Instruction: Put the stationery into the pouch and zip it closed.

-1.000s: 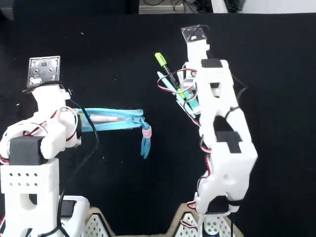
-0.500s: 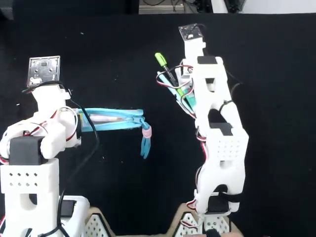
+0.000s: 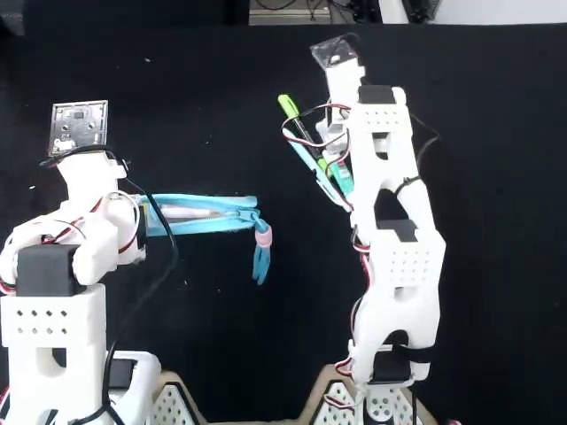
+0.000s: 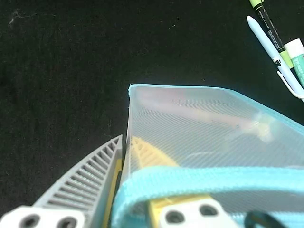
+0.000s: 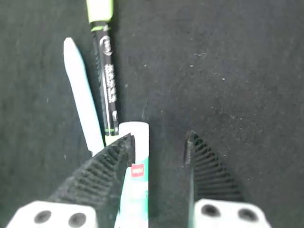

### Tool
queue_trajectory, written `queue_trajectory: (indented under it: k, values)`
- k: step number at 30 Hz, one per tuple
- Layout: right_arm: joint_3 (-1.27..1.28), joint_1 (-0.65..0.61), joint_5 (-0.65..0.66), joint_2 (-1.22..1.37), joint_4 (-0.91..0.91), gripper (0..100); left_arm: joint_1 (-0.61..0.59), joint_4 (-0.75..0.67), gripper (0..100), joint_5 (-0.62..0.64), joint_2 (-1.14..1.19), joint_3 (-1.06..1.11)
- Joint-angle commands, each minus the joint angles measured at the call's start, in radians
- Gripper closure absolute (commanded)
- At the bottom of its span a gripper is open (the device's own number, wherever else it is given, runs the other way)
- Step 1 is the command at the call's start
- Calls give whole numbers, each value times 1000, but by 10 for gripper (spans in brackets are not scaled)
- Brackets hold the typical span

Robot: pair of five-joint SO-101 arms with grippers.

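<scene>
Beneath the right arm (image 3: 399, 257), the spread right gripper (image 5: 159, 149) hangs over the white-and-green glue stick (image 5: 135, 183), whose long axis runs along one finger, off centre. The left gripper (image 4: 126, 140) pinches the turquoise-trimmed mesh pouch (image 4: 204, 133) by its wall, well apart.

A black worktop (image 3: 177, 88) is spread across the whole frame. At upper centre, a green-capped marker (image 3: 297, 122), a pale pen (image 3: 307, 158) and a glue stick (image 3: 343, 183) are laid close together, slanted from upper left to lower right. A blue pouch (image 3: 199, 212) is seen at centre left; whether it rests on the worktop cannot be told.
</scene>
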Motion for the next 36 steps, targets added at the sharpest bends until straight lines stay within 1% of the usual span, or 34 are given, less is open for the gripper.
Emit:
queue_trajectory:
  k: [1,7,12,19,26,28,31,32,36]
  values:
    - [-51,-21,81,8,11,825,-12,-6,970,8,8,30]
    - [-51,-52,91,35,11,825,-12,-6,970,8,8,30]
    - [-47,-48,87,36,9,825,-12,-5,970,8,8,30]
    - [-61,34,95,93,5,825,-12,-3,970,8,8,30]
    - [-139,64,89,174,11,829,-12,-3,970,8,8,30]
    - [-154,68,87,176,25,864,-12,-3,970,8,8,30]
    - [-193,69,87,174,80,995,-12,-3,970,8,8,30]
    - [-216,71,87,174,118,976,-12,-5,970,8,8,30]
    - [-338,86,87,174,276,988,-12,-6,970,8,8,30]
